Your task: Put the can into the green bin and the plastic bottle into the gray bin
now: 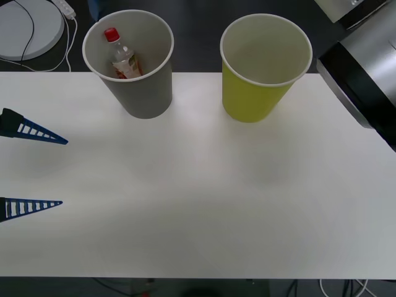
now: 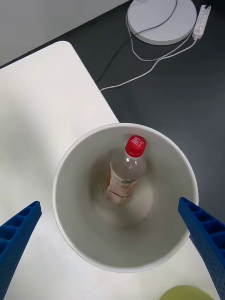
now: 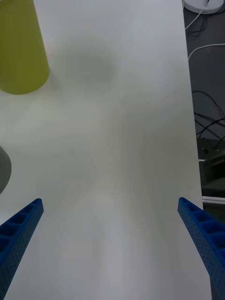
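The gray bin (image 1: 145,93) stands at the back left of the white table (image 1: 198,204). Inside it the plastic bottle (image 1: 124,60), red cap up, leans against the wall. In the right wrist view I look straight down into the gray bin (image 2: 84,234) at the bottle (image 2: 125,176), and my right gripper (image 2: 109,201) is open high above it. To the right stands the green bin (image 1: 257,96), its visible inside pale and bare. The can is out of view. My left gripper (image 1: 64,172) hangs open over the table's left side, holding nothing.
My right arm's silver and black body (image 1: 362,74) reaches in at the right edge, close to the green bin. A white round base (image 1: 28,28) with cables lies on the dark floor beyond the table's back left corner.
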